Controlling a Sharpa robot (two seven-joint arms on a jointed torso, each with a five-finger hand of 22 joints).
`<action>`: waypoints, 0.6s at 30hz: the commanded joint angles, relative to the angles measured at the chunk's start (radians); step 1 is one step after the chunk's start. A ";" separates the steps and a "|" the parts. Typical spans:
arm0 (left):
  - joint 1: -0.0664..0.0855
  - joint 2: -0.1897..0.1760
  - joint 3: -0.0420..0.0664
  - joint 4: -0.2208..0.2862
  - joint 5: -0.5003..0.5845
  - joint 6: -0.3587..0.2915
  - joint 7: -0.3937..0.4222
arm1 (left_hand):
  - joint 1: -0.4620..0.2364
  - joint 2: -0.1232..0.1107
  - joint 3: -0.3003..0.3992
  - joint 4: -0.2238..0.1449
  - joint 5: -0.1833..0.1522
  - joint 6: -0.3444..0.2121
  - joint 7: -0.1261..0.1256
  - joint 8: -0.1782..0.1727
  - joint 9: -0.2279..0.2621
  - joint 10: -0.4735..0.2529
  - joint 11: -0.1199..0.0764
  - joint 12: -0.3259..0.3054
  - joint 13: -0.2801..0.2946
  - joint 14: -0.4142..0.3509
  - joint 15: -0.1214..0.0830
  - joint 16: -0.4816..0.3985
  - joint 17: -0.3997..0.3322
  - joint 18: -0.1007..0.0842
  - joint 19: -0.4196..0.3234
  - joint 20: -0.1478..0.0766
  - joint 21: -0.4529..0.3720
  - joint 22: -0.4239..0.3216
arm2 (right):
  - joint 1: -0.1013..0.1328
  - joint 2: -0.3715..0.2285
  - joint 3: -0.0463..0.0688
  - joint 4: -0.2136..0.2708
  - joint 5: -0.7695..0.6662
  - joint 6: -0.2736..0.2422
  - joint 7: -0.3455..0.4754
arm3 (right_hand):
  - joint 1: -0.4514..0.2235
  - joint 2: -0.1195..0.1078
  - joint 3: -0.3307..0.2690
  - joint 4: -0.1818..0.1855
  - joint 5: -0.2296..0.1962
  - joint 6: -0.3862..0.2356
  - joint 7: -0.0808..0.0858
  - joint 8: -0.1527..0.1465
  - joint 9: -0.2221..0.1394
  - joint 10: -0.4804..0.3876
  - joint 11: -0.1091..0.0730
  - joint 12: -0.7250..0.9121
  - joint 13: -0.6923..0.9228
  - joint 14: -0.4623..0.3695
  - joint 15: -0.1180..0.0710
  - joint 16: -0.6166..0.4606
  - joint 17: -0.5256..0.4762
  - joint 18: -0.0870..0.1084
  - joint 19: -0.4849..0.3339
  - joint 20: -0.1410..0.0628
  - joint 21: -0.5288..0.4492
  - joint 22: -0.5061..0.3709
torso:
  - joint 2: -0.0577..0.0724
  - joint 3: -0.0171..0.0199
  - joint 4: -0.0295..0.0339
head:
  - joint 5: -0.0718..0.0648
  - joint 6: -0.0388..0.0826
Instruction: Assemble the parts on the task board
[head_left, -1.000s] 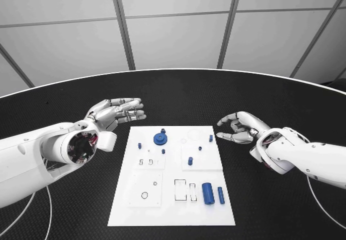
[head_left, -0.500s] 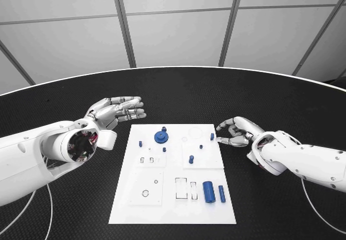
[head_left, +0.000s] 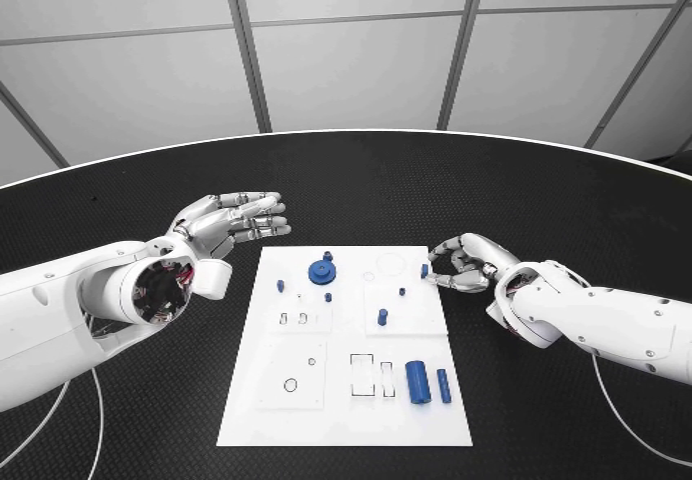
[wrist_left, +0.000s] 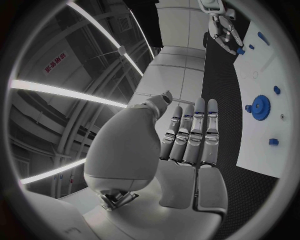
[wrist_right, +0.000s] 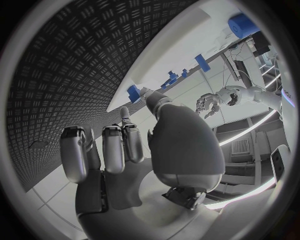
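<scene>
Small blue peg (head_left: 424, 270) stands upright at the task board's (head_left: 346, 420) far right edge, on the white board. Right robot hand (head_left: 464, 263) sits just beside it, fingers curled inward toward the peg; thumb tip (wrist_right: 145, 93) looks to be at or nearly at it in the right wrist view. Cannot tell whether contact is made, or whether the peg is pinched.

Likely step: picking this peg for seating. To do it well, pinch low and square across the peg so it stays upright, lift straight up before travelling, avoid dragging the board.

Further in: blue gear (head_left: 322, 271) near the board's far middle, small pegs around it, two blue cylinders (head_left: 426, 383) lying near the front right.

Left robot hand (head_left: 231, 222) hovers off the board's far left corner, fingers spread and extended, holding nothing, well apart from the peg.
</scene>
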 joint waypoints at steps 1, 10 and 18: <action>0.000 0.000 0.000 0.000 0.000 0.000 0.000 | -0.012 0.001 0.004 -0.001 0.001 -0.001 0.025 -0.002 -0.001 0.004 0.002 -0.005 0.000 -0.001 0.000 -0.006 0.001 0.013 -0.001 0.004 -0.004 -0.001 | 0.000 0.003 0.000 0.000 0.000 0.001 -0.001 | 0.007 0.000 -0.002 -0.007 0.007 0.002 0.004 -0.001 0.000 0.054 0.004 0.006 0.203 0.094 0.006 0.003 0.213 -0.010 0.096 0.002 0.004 0.247 | -0.002 -0.0009 0.0006 | 0.000 0.000; 0.000 -0.001 0.000 0.001 0.000 -0.001 -0.001 | -0.012 0.001 0.004 -0.001 0.001 -0.001 0.025 -0.002 -0.001 0.004 0.002 -0.005 0.000 -0.001 0.000 -0.006 0.001 0.013 -0.001 0.004 -0.004 -0.001 | 0.000 0.015 0.000 -0.011 0.000 0.005 -0.008 | 0.008 0.007 0.001 -0.009 0.010 0.023 0.006 0.007 0.004 0.058 0.006 0.012 0.207 0.095 0.009 0.005 0.216 -0.011 0.098 0.006 0.006 0.251 | -0.001 -0.0015 0.0015 | 0.003 0.000; 0.000 -0.001 0.000 0.002 0.000 -0.001 -0.001 | -0.012 0.001 0.004 -0.001 0.001 -0.001 0.025 -0.002 -0.001 0.004 0.002 -0.005 0.000 -0.001 0.000 -0.006 0.001 0.013 -0.001 0.004 -0.004 -0.001 | 0.000 0.025 0.000 -0.015 0.000 0.015 -0.013 | 0.008 0.015 0.009 -0.011 0.012 0.051 0.005 0.019 0.007 0.066 0.006 0.023 0.217 0.096 0.008 0.007 0.222 -0.013 0.103 0.007 0.012 0.258 | -0.001 -0.0006 0.0006 | 0.006 -0.002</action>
